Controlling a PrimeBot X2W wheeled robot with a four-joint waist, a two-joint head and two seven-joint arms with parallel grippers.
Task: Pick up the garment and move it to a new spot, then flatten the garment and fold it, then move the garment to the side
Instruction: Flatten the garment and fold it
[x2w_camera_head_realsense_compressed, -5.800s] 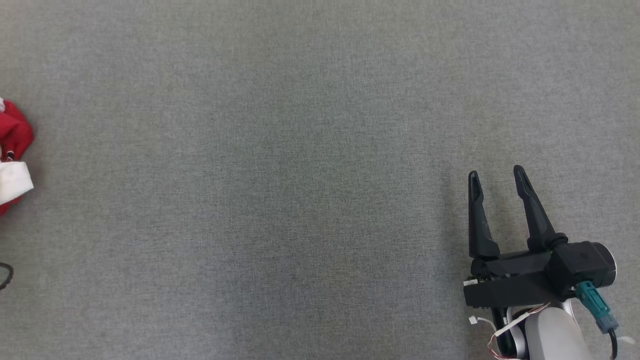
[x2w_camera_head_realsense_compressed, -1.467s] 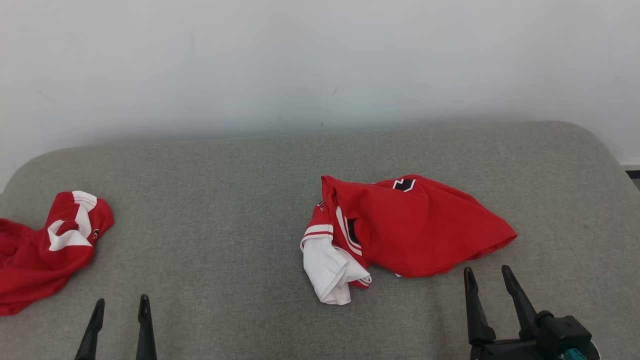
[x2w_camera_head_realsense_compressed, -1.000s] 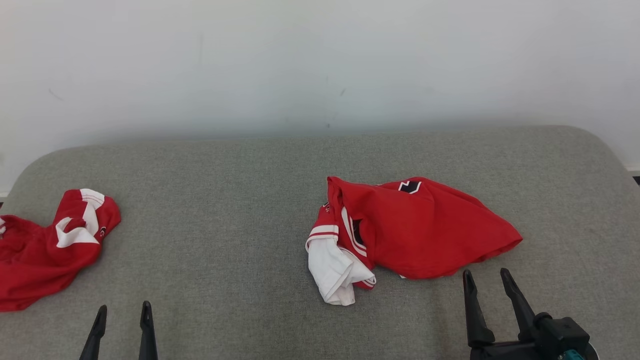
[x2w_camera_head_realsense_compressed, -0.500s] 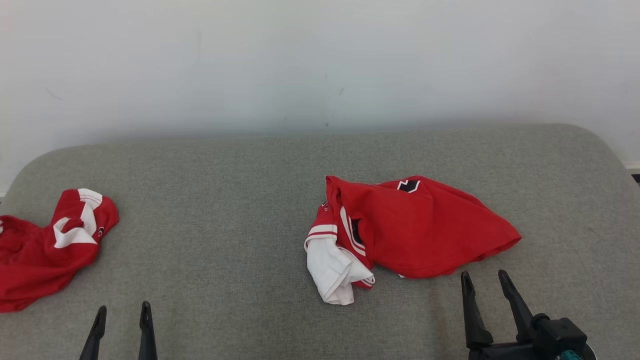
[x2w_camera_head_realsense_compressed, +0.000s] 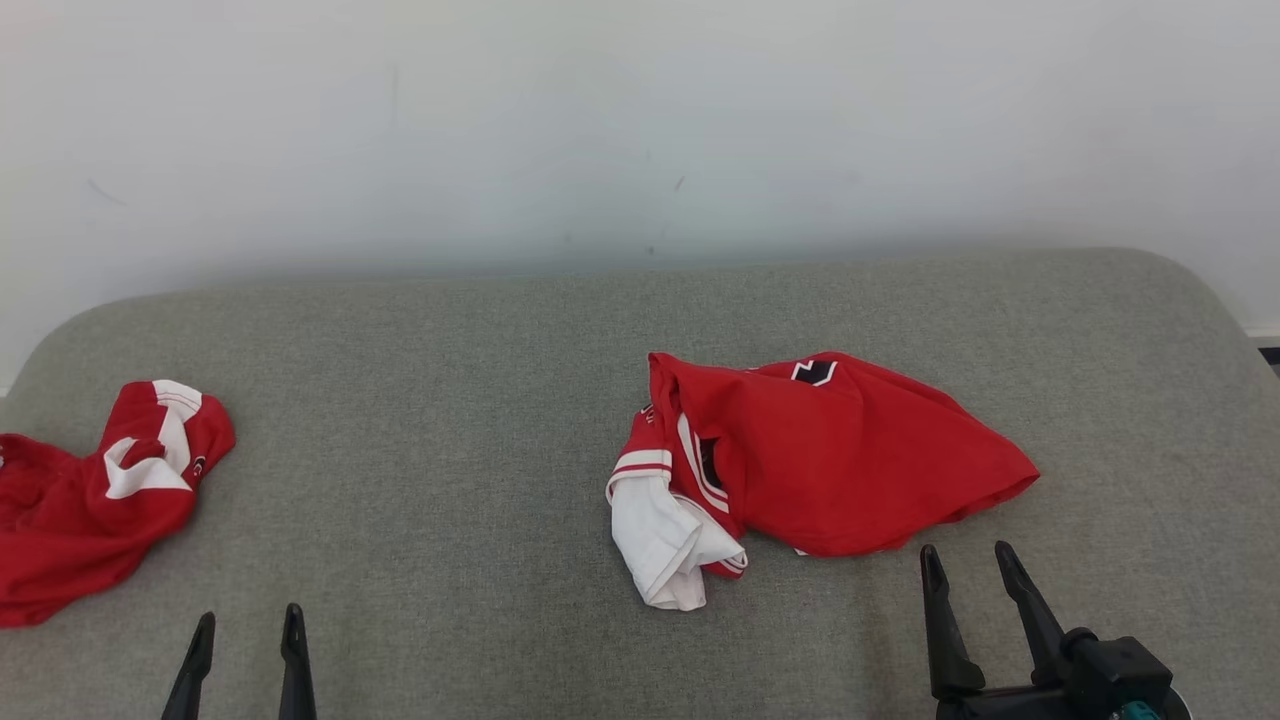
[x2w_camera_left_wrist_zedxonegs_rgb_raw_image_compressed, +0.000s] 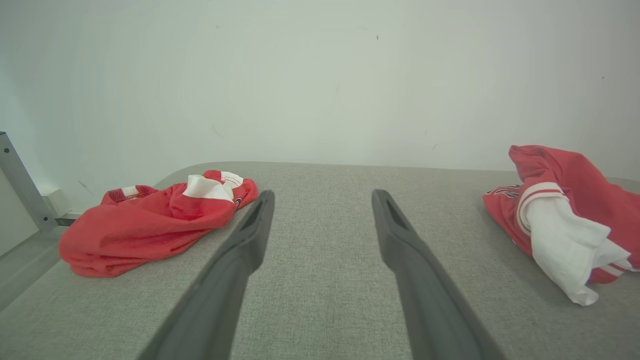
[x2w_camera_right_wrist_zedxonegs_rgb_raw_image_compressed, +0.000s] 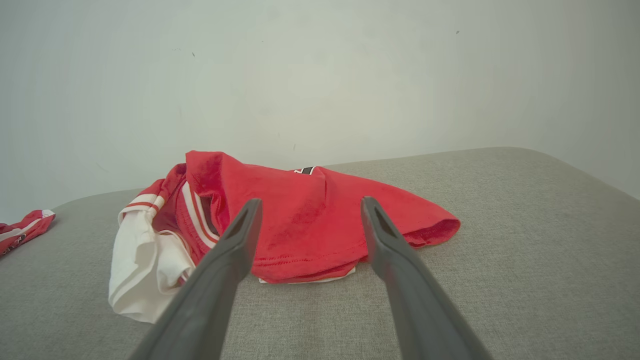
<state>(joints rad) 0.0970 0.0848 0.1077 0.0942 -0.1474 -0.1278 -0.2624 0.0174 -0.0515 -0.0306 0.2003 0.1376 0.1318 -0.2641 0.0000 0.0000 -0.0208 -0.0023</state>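
Left gripper hovers at the grey surface's near edge, fingers spread and empty. The crumpled red garment lies right of centre, long axis left to right, just beyond the nearer right gripper, whose fingers are also spread and empty.

I see a red garment with white sleeve, red-and-white striped trim, black patch edged white, second garment red with white patches, mottled grey worktop, off-white wall, black left gripper, black right gripper

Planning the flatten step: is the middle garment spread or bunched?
Bunched. The middle garment lies crumpled, its red body heaped in folds and its white sleeve twisted out at one end.
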